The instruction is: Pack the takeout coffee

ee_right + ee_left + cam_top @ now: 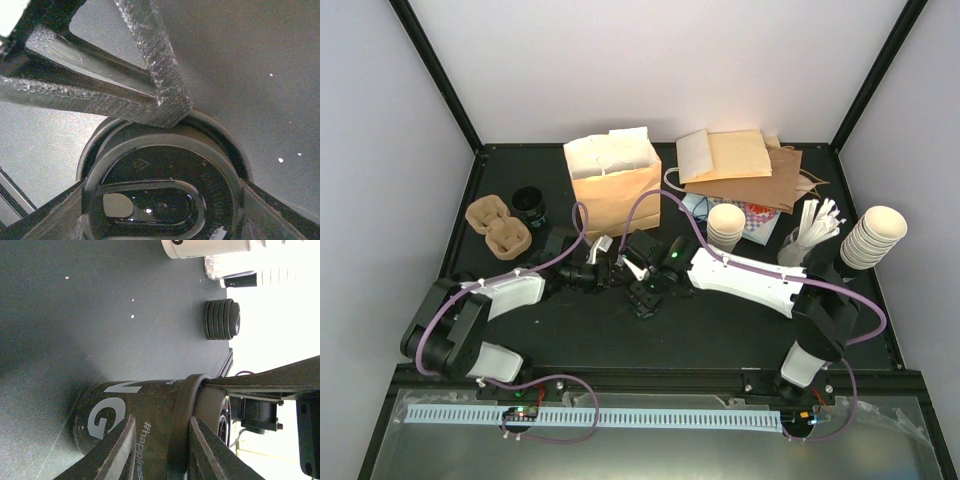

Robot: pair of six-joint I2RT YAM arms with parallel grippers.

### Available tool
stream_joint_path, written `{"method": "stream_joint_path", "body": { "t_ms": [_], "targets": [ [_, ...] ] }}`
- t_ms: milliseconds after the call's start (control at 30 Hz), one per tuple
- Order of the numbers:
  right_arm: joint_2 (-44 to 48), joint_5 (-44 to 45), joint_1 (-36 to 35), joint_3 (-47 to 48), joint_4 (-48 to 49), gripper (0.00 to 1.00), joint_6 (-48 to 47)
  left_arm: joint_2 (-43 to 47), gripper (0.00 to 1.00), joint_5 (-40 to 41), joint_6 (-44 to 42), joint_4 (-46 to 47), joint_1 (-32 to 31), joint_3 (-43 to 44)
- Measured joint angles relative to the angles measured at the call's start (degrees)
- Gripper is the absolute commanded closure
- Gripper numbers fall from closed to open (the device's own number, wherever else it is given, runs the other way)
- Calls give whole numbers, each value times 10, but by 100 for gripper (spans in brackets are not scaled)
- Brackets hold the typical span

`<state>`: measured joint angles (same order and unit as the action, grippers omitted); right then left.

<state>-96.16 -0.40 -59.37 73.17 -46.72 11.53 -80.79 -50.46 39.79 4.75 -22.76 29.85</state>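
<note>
You have the takeout coffee (pixel 107 415) standing upright on the black table (pixel 720 335), mid-table and just on the near side of the open brown paper bag (pixel 615 190), not in it. In the top view the two wrists cover it. Your right gripper (pixel 164 186) sits over it from above, its fingers (pixel 45 215) set against opposite sides of the black lid (pixel 165 165), so the jaws are spread wide and holding the cup at the lid. Your left gripper (pixel 162 420) comes in from the left, rolled on its side. Its jaws are fairly narrow and set astride the lid's rim, and you cannot tell whether they pinch it. The cup wall looks dark with white lettering. The pulp trays (pixel 498 225) lie at the far left, and a stack of lidless cups (pixel 725 225) stands right of the bag.
</note>
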Motion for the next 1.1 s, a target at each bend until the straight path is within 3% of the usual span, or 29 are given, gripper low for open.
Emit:
{"method": "stream_joint_path", "body": {
  "t_ms": [267, 533, 633, 833, 1100],
  "targets": [
    [-8, -3, 0, 11, -13, 28, 5, -4, 71, -6, 3, 44, 2, -26],
    [-27, 2, -1, 35, -40, 28, 16, -14, 64, 3, 49, 189, 1, -90],
    [-33, 4, -3, 43, -48, 29, 21, -2, 63, 33, 63, 228, -8, -113],
    [-39, 11, -6, 54, -59, 28, 30, 30, 48, 112, 80, 273, -32, -152],
    [-42, 11, -17, 58, -61, 28, 43, 90, 48, 197, 120, 322, -68, -211]
  ]
}}
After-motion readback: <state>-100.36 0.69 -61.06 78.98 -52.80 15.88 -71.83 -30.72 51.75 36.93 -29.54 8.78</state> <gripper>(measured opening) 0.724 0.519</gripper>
